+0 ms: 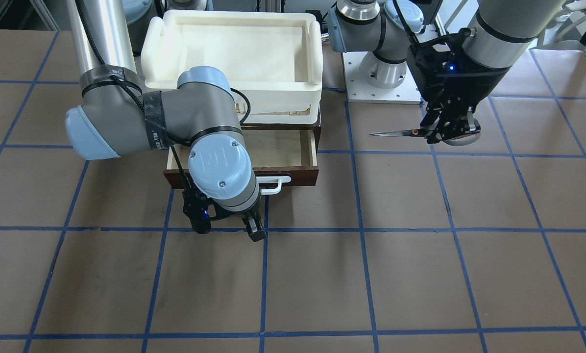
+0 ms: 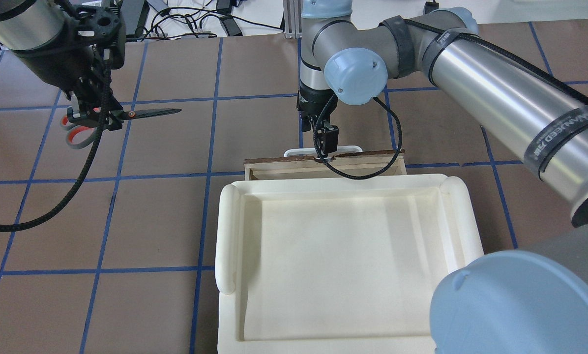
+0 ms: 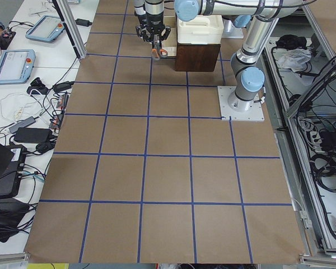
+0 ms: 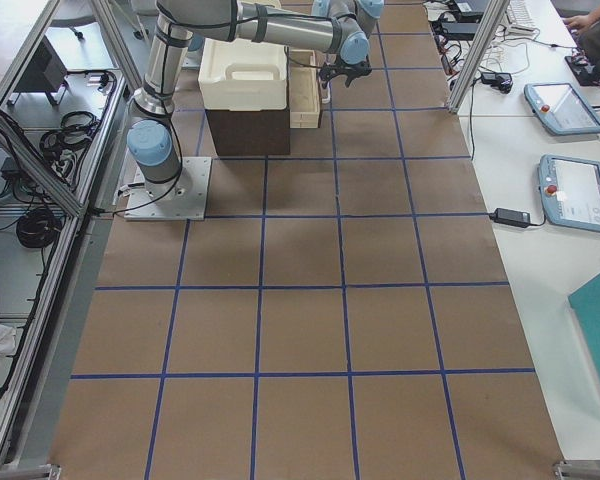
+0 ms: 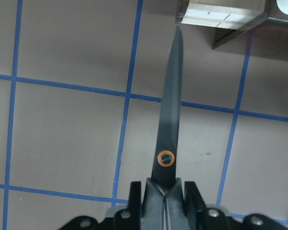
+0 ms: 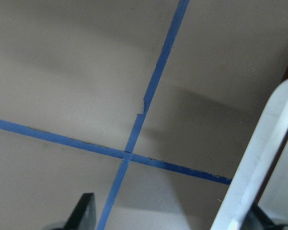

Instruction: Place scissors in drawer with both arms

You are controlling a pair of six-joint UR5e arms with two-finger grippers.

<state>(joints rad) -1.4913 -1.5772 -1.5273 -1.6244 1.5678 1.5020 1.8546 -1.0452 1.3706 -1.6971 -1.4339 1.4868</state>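
My left claw (image 1: 437,132) is clenched on the scissors (image 1: 401,133) near the pivot. It holds them level above the table, well apart from the drawer (image 1: 298,172), which is pulled open. My right claw (image 2: 325,152) is spread beside the handle (image 1: 276,186). I judge this the carrying step: next I bring the blades over the drawer and lower them.

Right arm (image 2: 495,93) and left arm (image 1: 508,24): silver-grey tubes, light blue screwed joint caps (image 2: 355,69), black braided cable (image 2: 4,226) trailing behind each wrist.
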